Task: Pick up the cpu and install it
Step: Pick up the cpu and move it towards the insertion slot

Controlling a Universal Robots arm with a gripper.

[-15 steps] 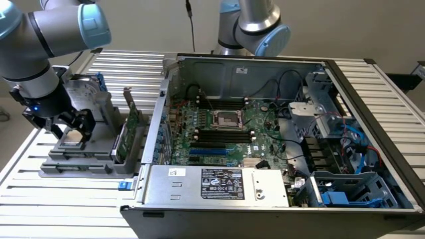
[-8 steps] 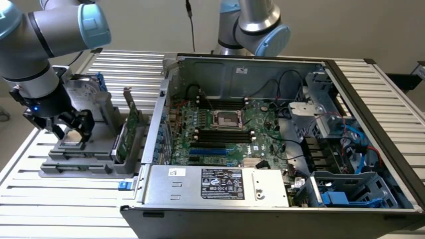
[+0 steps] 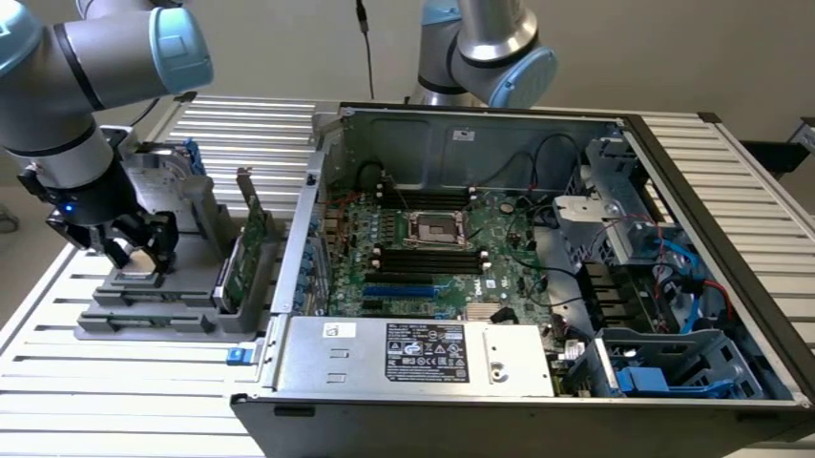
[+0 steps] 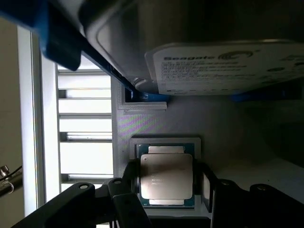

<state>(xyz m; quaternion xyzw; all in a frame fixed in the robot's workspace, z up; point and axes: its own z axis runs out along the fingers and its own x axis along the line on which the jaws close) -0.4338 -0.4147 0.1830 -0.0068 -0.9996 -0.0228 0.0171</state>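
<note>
Two black fingers point(image 4: 124, 199) spread open on either side of one flat, square cpu point(image 4: 166, 176) with a smooth silvery-beige metal top, seated in the recess of a matte grey holder point(image 4: 190, 123) near one white-labelled hard drive point(image 4: 213, 66), atop the ribbed metal table point(image 3: 114, 401).

Cpu point(image 4: 166, 176) in holder point(image 4: 213, 123) recess, hand point(image 4: 167, 183) straddling it; hard drive point(image 4: 213, 66) on same holder.
</note>
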